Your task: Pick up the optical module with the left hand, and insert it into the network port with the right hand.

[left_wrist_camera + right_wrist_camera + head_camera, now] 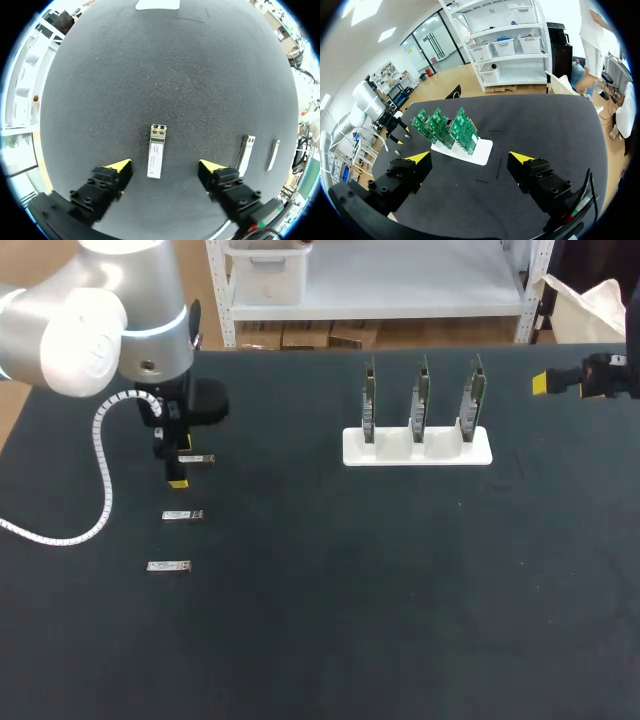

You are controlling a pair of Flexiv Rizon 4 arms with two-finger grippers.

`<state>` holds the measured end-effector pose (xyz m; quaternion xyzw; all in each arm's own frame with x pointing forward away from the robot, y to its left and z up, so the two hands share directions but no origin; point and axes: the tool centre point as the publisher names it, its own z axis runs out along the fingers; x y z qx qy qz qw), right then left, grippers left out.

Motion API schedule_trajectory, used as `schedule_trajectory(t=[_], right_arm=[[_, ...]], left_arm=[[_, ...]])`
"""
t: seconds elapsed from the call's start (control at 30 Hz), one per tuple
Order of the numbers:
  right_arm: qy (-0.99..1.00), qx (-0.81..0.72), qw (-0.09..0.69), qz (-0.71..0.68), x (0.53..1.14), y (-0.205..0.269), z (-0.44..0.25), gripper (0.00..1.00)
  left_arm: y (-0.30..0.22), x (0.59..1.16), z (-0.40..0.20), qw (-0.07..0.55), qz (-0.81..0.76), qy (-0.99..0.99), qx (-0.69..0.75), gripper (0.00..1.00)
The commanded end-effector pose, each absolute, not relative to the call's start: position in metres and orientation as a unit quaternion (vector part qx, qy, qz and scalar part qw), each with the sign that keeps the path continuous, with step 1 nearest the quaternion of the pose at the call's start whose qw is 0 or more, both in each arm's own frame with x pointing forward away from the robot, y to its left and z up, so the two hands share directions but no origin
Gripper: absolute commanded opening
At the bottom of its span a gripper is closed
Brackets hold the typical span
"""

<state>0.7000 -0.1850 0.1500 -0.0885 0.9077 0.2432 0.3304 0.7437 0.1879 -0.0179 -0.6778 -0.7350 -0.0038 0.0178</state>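
Left wrist view: left pincer (164,166) released, straddling a module (156,152) on the bench (175,75), untouched. Right pincer (470,157) released, facing the boards (450,127).

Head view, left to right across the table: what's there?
cable → modules (three, stacked near to far in one column) → left board → middle board → right board → right gripper

shiny metal optical module (156,157) on matt, grainy black table (165,70)
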Motion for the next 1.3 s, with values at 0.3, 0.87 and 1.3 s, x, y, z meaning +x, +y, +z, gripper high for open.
schedule_trajectory(t=[0.3, 0.87, 1.3], right_arm=[[0.908, -0.088, 0.330, 0.243, 0.700, -0.185, 0.150, 1.00], [0.908, -0.088, 0.330, 0.243, 0.700, -0.185, 0.150, 1.00], [0.908, -0.088, 0.330, 0.243, 0.700, -0.185, 0.150, 1.00]], left_arm=[[0.191, 0.745, -0.018, 0.018, -0.007, -0.734, -0.679, 0.00], [0.170, 0.778, 0.066, -0.125, 0.076, -0.768, -0.624, 0.00], [0.117, 0.787, 0.167, -0.309, 0.285, -0.704, -0.573, 0.00]])
